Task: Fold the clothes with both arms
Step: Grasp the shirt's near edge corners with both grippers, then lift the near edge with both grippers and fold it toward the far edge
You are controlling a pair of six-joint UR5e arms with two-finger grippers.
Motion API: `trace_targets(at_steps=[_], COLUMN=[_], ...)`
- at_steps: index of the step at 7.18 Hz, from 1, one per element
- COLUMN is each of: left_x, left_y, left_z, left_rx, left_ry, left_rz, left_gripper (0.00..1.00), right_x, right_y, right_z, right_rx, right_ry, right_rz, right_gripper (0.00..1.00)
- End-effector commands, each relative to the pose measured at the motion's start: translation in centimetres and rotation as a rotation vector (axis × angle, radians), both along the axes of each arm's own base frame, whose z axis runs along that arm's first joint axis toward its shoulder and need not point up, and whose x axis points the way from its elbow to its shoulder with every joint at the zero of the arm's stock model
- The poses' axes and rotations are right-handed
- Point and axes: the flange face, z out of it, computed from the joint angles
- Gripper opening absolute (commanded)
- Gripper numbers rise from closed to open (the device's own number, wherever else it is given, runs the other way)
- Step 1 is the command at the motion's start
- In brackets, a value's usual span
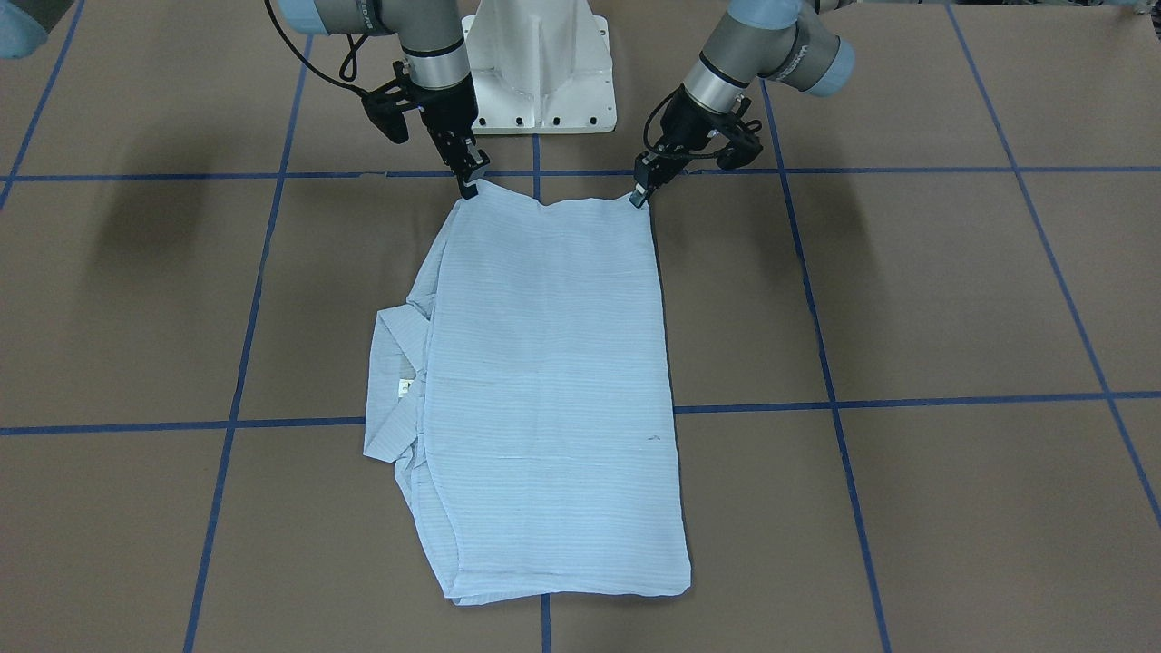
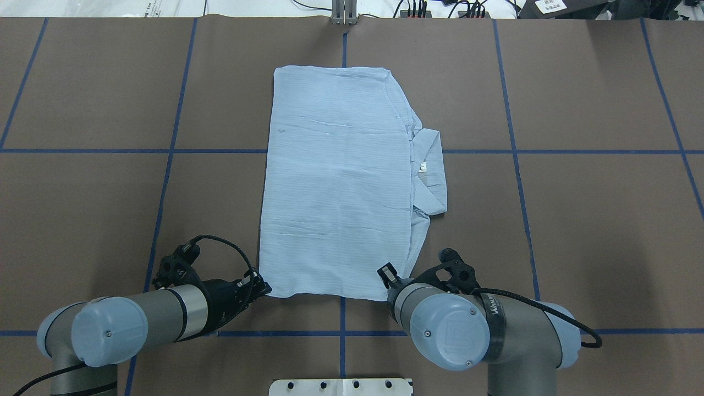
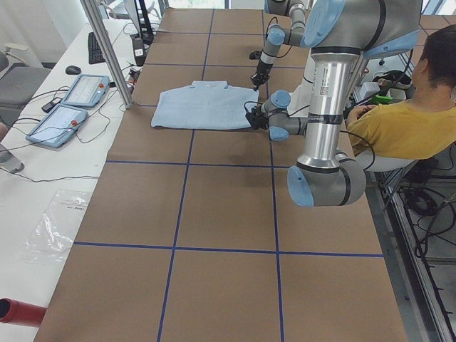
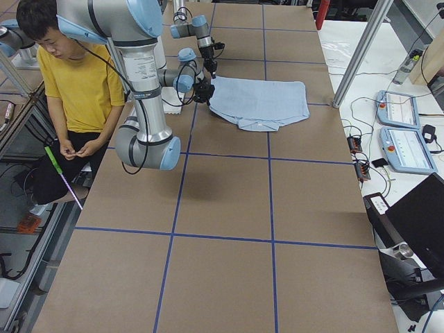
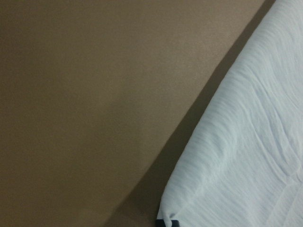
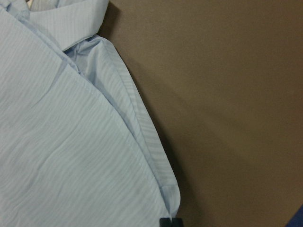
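Note:
The light blue striped shirt (image 1: 544,363) lies folded into a long rectangle in the middle of the table, also seen from overhead (image 2: 335,181). Its collar (image 2: 432,176) and white neck label (image 2: 423,166) stick out on the robot's right side. My left gripper (image 2: 264,287) is shut on the shirt's near left corner, seen in the front view (image 1: 641,195). My right gripper (image 2: 385,273) is shut on the near right corner (image 1: 469,186). Each wrist view shows a shirt corner (image 5: 180,213) (image 6: 170,198) pinched at the fingertips, low over the table.
The white pedestal base (image 1: 540,68) stands just behind the grippers. Blue tape lines (image 1: 907,399) grid the brown table. A person in a yellow shirt (image 3: 406,125) sits beside the robot. Two teach pendants (image 3: 68,107) and a metal post (image 3: 110,53) are at or beyond the far table edge.

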Motion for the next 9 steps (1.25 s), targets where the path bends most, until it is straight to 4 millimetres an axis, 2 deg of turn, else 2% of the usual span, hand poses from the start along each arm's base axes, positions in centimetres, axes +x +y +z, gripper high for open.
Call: trace_targets(at_steps=[1, 2, 3, 4, 5, 6, 7, 8, 9], left_x=[-1.2, -1.4, -2.5, -2.7, -3.2, -3.2, -3.8, -5.6, -6.3], left_y=[1.8, 3.0, 3.8, 4.3, 5.1, 5.2, 4.9, 4.8, 3.9], left_z=[-2.9, -4.3, -6.1, -6.4, -7.3, -7.6, -8.2, -10.7, -12.6], left_rx=[-0.038, -0.055, -0.073, -0.229, -0.262, -0.261, -0.229, -0.119, -0.091], left_ry=[0.059, 0.033, 0.029, 0.026, 0.019, 0.016, 0.0, -0.006, 0.023], left_rz=[0.017, 0.035, 0.042, -0.003, -0.033, -0.032, -0.028, 0.011, -0.001], left_gripper=[0.0, 0.0, 0.0, 0.0, 0.0, 0.0, 0.0, 0.0, 0.0], right_x=[3.2, 3.7, 4.3, 5.7, 7.0, 7.4, 7.9, 8.3, 8.9], right_y=[1.3, 1.8, 2.3, 3.4, 4.1, 4.1, 3.6, 2.5, 1.0], right_z=[-0.4, -0.8, -1.8, -2.5, -3.3, -3.6, -4.1, -4.5, -5.4], right_rx=[0.002, -0.002, 0.001, -0.002, -0.005, -0.005, -0.002, 0.002, 0.006], right_ry=[-0.036, -0.048, -0.074, -0.083, -0.067, -0.067, -0.077, -0.085, -0.1], right_rz=[-0.011, -0.014, -0.023, -0.039, -0.049, -0.049, -0.038, -0.017, -0.001], right_gripper=[0.0, 0.0, 0.0, 0.0, 0.0, 0.0, 0.0, 0.0, 0.0])
